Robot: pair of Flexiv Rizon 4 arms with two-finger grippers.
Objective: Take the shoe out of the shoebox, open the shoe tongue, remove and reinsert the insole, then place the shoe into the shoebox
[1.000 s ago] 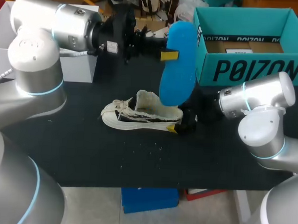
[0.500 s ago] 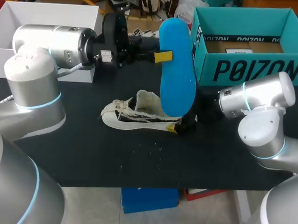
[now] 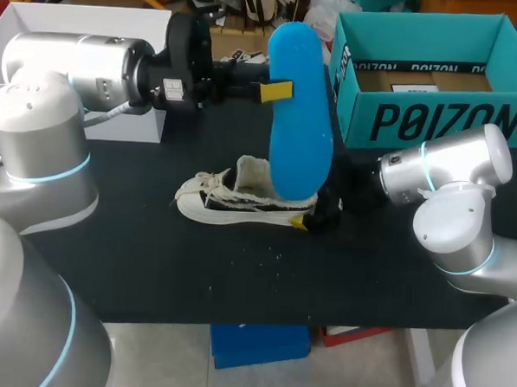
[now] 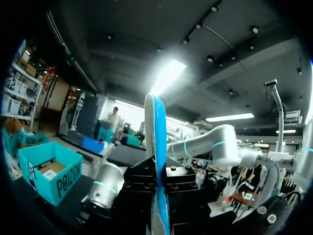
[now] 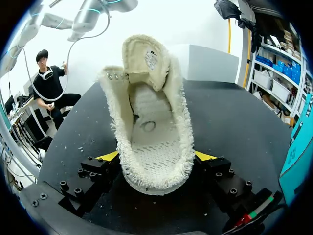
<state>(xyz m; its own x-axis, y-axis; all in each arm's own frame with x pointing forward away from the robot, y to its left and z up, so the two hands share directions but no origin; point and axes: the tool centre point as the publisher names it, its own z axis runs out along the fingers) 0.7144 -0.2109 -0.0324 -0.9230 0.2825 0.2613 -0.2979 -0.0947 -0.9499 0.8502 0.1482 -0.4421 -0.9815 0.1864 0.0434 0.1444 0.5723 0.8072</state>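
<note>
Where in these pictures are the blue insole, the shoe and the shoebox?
blue insole (image 3: 301,118): head view, the middle of its blue face.
shoe (image 3: 240,206): head view, on its side wall.
shoebox (image 3: 435,125): head view, on its front wall.

left gripper (image 3: 277,92): raised, level; clamps insole (image 3: 300,139) | right gripper (image 5: 156,157): low; clamps shoe (image 5: 152,117) heel

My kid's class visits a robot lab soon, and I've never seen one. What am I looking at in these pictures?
It is a robot with two arms at a black table. The wide picture looks down from above and behind; the two round ones come from cameras on each wrist. The left hand grips a blue insole, held upright above a white shoe. The right hand clamps the shoe's heel on the table. A teal shoebox stands open behind.
</note>
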